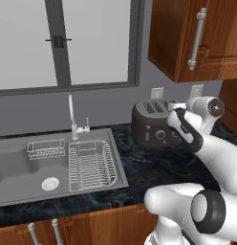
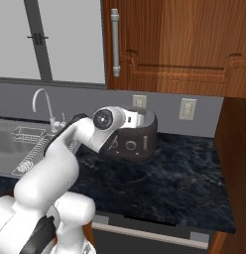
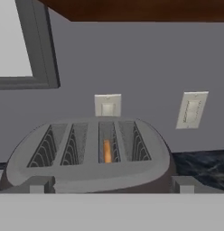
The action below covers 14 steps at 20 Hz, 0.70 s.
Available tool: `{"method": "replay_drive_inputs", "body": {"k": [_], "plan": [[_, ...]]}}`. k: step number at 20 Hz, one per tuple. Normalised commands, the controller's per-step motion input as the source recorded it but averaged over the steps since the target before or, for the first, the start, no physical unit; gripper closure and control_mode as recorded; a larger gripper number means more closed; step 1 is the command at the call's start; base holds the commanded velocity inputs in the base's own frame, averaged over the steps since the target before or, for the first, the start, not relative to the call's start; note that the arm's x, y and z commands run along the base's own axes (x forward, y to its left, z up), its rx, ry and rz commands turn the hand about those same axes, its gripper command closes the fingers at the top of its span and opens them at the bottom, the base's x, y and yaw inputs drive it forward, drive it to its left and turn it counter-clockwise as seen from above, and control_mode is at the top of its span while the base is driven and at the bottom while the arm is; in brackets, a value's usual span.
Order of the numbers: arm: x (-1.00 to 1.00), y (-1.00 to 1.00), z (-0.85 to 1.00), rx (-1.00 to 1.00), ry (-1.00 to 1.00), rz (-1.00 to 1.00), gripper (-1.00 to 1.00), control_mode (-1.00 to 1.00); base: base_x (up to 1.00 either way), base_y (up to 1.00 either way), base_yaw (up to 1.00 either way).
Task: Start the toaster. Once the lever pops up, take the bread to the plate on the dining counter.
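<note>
Claw (image 3: 109,185): jaws spread wide, empty, poised over toaster.
Toaster (image 1: 151,125): rounded, dark brown-grey, four ribbed slots, on speckled black worktop (image 2: 159,181).
Bread (image 3: 107,151): thin orange-tan sliver, seemingly in third slot.

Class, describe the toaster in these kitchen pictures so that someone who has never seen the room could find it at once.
Start at the steel sink under the window and follow the dark counter to its right, below the wooden wall cabinet. There, against the grey wall, stands the toaster. It is rounded and dark, with four top slots, one holding an orange-brown slice.
</note>
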Motion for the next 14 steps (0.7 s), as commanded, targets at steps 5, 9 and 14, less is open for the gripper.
{"method": "replay_drive_inputs", "body": {"k": [5,9,14], "plan": [[0.18,0.00,-0.09,0.00,0.00,0.03,-1.00,-1.00,0.00,0.00,0.00],[0.13,-0.08,-0.16,0.00,0.00,0.11,-1.00,-1.00,0.00,0.00,0.00],[0.07,-0.11,-0.11,0.00,0.00,0.10,-1.00,-1.00,0.00,0.00,0.00]]}}
